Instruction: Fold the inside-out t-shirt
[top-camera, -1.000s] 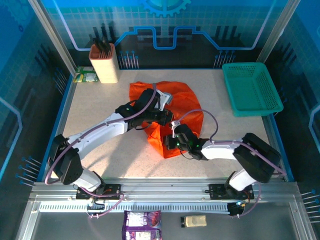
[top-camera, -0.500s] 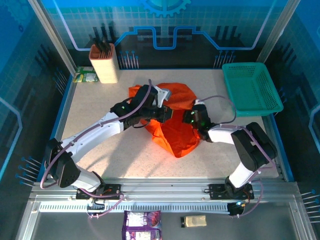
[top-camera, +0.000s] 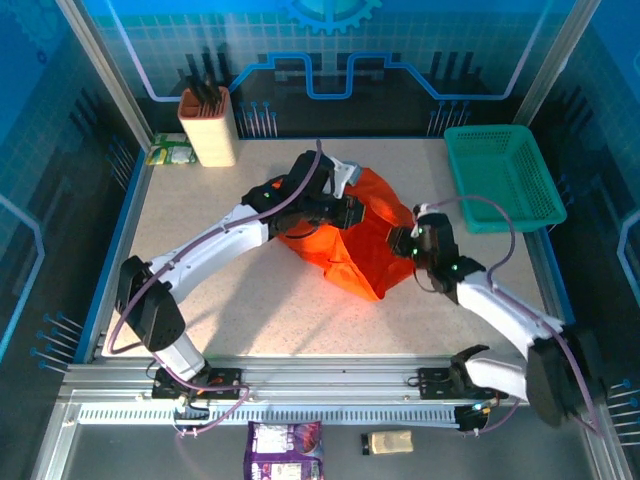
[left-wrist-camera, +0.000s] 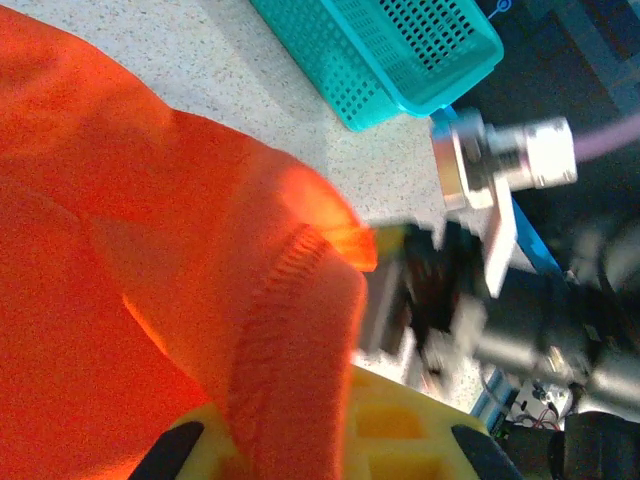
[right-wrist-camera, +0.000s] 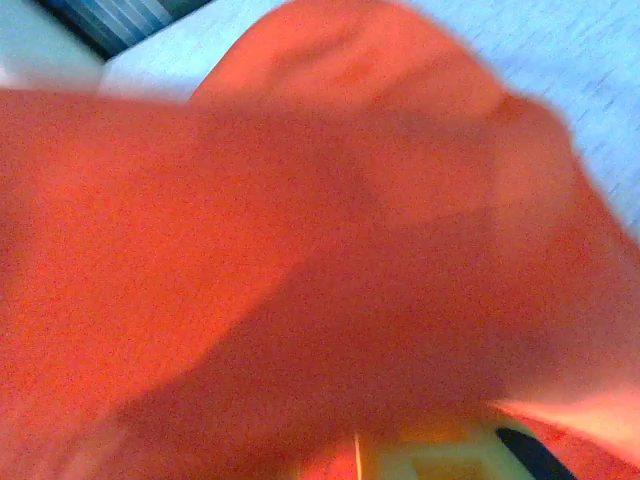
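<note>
The orange-red t-shirt (top-camera: 355, 245) lies bunched at the middle of the table, its upper part drawn up between the two arms. My left gripper (top-camera: 345, 212) is at the shirt's far top, and in the left wrist view a ribbed hem (left-wrist-camera: 290, 330) runs down into the yellow jaws, shut on it (left-wrist-camera: 310, 425). My right gripper (top-camera: 411, 242) is at the shirt's right edge. It appears blurred beside a cloth tip in the left wrist view (left-wrist-camera: 430, 300). In the right wrist view the shirt (right-wrist-camera: 300, 250) drapes over the jaws and partly hides them.
A teal mesh basket (top-camera: 503, 177) stands at the back right, close to the right arm. A tan holder with dark tools (top-camera: 208, 125) and a green packet (top-camera: 170, 152) are at the back left. Two packets (top-camera: 285, 450) lie below the front rail.
Both grippers have moved right and farther back, dragging the shirt with them. The right arm has swung from the near middle out to the shirt's right edge. The shirt is more bunched.
</note>
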